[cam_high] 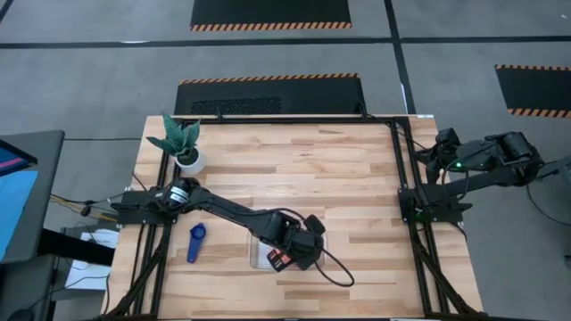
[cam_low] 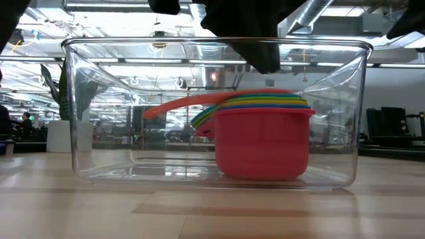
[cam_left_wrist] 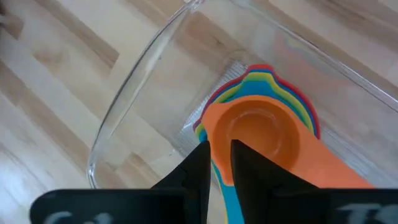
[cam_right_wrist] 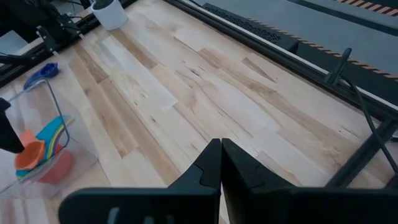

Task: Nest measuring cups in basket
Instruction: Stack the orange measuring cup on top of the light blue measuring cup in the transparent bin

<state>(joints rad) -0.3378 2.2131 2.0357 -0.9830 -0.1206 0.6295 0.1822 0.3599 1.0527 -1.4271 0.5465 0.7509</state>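
The clear basket (cam_high: pixel 259 254) (cam_low: pixel 199 43) stands near the table's near edge. Inside it is a nested stack of measuring cups (cam_low: pixel 262 143), the red one outermost with its base on the basket floor, and the orange cup (cam_left_wrist: pixel 255 127) on top. Its orange handle (cam_low: pixel 176 105) slants out over the stack. My left gripper (cam_left_wrist: pixel 219 149) (cam_high: pixel 284 259) reaches down into the basket at the orange cup. A navy cup (cam_high: pixel 195 241) lies on the table left of the basket. My right gripper (cam_right_wrist: pixel 221 155), shut, waits at the table's right edge. My left gripper hovers just above the orange cup's rim (cam_left_wrist: pixel 216 134) with its two fingers slightly apart, coming from above and pointing down. One finger (cam_left_wrist: pixel 245 155) stands over the bowl and the other finger (cam_left_wrist: pixel 199 158) outside the wall. The cup sits nested in the stack.
A white plant pot (cam_high: pixel 189 159) stands near the far left corner. The black frame rail (cam_high: pixel 399 169) runs along the right side. Bare wood stretches between the basket and the right arm (cam_high: pixel 482 160).
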